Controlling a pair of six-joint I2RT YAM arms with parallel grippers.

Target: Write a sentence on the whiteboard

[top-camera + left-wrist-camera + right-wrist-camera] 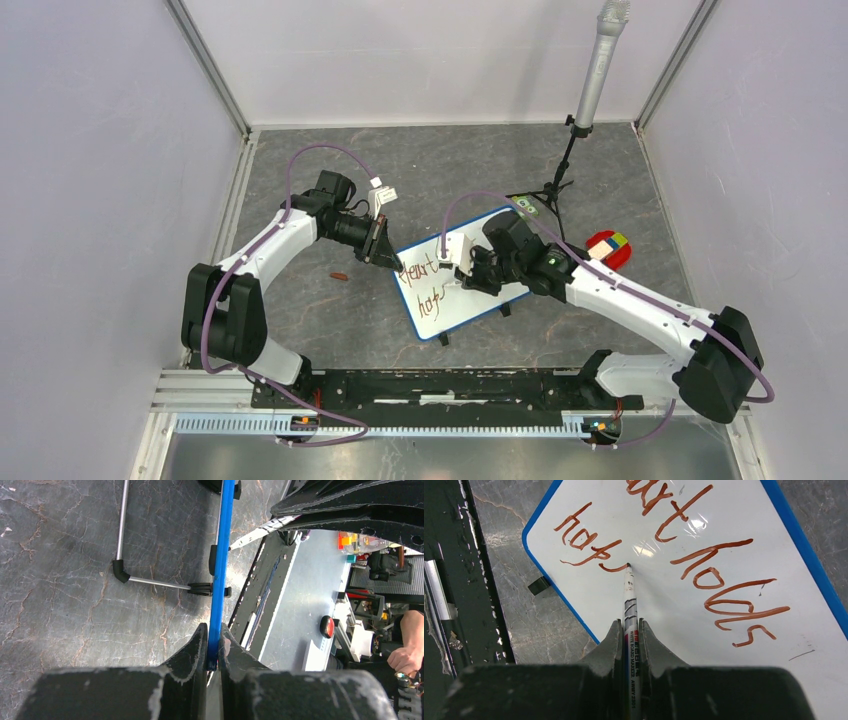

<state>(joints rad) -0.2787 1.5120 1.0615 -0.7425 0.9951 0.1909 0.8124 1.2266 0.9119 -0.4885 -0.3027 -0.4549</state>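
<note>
Clamped the marker (pixel 629 610) hard between the right jaws, barrel in line with them, presumably so the nib (pixel 628 566) could be steered like a pen. Set that nib against the whiteboard (pixel 659 630) at the tail of a half-made letter, right after "hap" on the lower line. Read the sentence (pixel 704 565) so far as "eart", cut off by the top of the view, then "holds", then that unfinished third word. Judged the writing well along but not done, with a few letters left. Pinched the board's blue frame (pixel 220 570) edge-on in the left jaws, shut tight on its near rim, evidently to keep the board from sliding or tipping under the pen's push. Made out one black foot (pixel 207 588) and a thin metal leg (pixel 150 582) beyond the grip, both part of the board's support on the marbled grey desk (pixel 60 605). Found, from above, the board near mid-desk and a small brown piece (pixel 340 276) lying apart to its left, perhaps the cap. Noted farther back a coloured cube (pixel 612 242) and a microphone stand (pixel 590 90), both well away from the writing
</note>
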